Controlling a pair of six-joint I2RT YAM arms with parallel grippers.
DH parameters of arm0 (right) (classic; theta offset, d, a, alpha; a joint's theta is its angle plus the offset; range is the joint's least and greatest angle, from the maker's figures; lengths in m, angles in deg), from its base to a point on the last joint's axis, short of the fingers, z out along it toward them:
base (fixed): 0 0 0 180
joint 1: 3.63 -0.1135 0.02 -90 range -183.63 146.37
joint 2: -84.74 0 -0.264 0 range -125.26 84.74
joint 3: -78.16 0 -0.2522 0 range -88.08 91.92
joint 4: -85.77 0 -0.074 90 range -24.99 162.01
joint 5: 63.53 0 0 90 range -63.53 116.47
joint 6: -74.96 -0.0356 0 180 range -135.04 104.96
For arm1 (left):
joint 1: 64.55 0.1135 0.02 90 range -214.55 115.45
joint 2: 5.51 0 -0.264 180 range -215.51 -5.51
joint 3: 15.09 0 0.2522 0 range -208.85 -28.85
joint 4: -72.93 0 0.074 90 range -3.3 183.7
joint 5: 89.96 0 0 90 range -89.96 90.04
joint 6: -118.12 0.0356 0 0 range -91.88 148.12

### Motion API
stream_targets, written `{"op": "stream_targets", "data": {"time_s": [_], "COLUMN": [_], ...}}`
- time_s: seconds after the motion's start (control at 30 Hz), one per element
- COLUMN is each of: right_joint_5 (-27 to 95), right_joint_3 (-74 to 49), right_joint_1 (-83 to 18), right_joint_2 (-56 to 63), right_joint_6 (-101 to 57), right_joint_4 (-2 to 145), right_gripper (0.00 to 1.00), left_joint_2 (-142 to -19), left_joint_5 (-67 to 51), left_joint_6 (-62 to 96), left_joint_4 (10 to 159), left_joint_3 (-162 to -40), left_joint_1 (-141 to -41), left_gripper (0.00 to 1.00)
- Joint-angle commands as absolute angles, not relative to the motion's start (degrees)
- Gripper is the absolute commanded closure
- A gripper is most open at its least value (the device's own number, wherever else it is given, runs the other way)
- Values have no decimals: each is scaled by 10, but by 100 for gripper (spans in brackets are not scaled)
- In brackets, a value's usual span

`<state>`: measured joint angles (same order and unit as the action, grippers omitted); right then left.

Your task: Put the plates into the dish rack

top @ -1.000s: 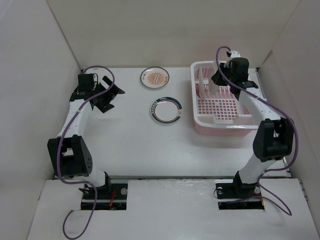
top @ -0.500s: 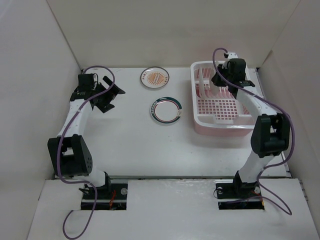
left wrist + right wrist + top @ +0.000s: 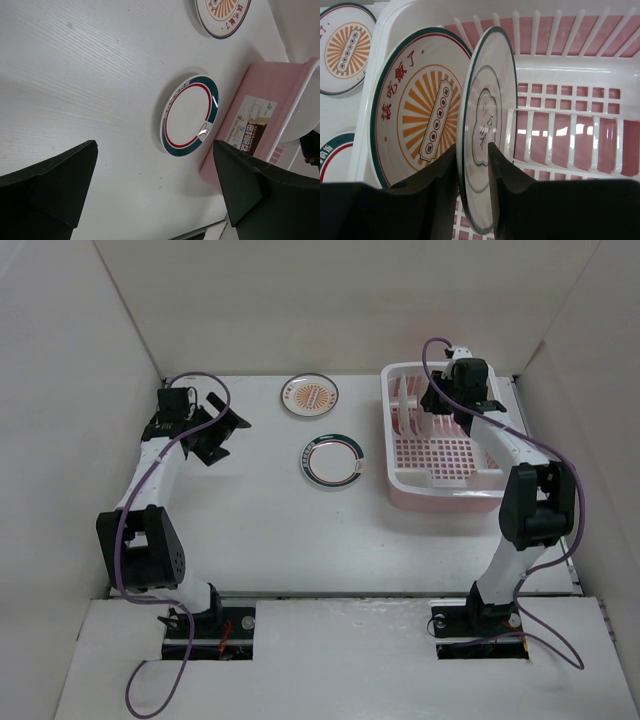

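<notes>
Upright in white-walled, pink-floored plastic dish rack (image 3: 580,70), beside orange-sunburst round white plate (image 3: 415,125): round white plate with dark flower outline (image 3: 485,115). Straddled closely by right gripper (image 3: 472,150), shifted slightly farther in than before; clamped or loosened, cannot tell. Left gripper (image 3: 155,146) unmoved, wide open, empty.

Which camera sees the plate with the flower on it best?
The right wrist view: the flower plate stands upright in the dish rack, its drawing plain, between the fingers of the right gripper. The top view mostly hides it behind that gripper; the left wrist view misses it.

The plates (image 3: 485,115) look glossy and glazed, the dish rack (image 3: 560,65) smooth plastic, the table (image 3: 75,75) matt, faintly grained.
</notes>
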<state>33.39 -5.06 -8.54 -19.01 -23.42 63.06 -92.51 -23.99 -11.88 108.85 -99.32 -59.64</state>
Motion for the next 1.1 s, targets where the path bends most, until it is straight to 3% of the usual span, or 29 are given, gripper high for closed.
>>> {"op": "stream_targets", "data": {"time_s": [0.0, 0.2, 0.37, 0.57, 0.7, 0.93, 1.07], "right_joint_5": [331, 330, 282, 247, 330, 490, 511], "right_joint_3": [-18, -12, -5, 5, -12, -11, -5], "right_joint_1": [-85, -85, -85, -79, -67, -67, -67], "right_joint_2": [-189, -165, -110, -28, 24, 78, 101], "right_joint_6": [-229, -229, -249, -260, -288, -288, -288], "right_joint_4": [656, 651, 629, 610, 630, 670, 670], "right_gripper": [65, 41, 0, 0, 0, 0, 0], "left_joint_2": [-930, -941, -954, -999, -1059, -1142, -1172], "left_joint_5": [-250, -262, -302, -347, -347, -341, -341], "left_joint_6": [-113, -108, -108, -119, -125, -143, -149], "left_joint_4": [1069, 1044, 966, 889, 854, 811, 796], "left_joint_3": [-997, -985, -955, -931, -931, -944, -949], "left_joint_1": [-595, -601, -611, -649, -680, -721, -744], "left_gripper": [0, 0, 0, 0, 1, 15, 24]}}
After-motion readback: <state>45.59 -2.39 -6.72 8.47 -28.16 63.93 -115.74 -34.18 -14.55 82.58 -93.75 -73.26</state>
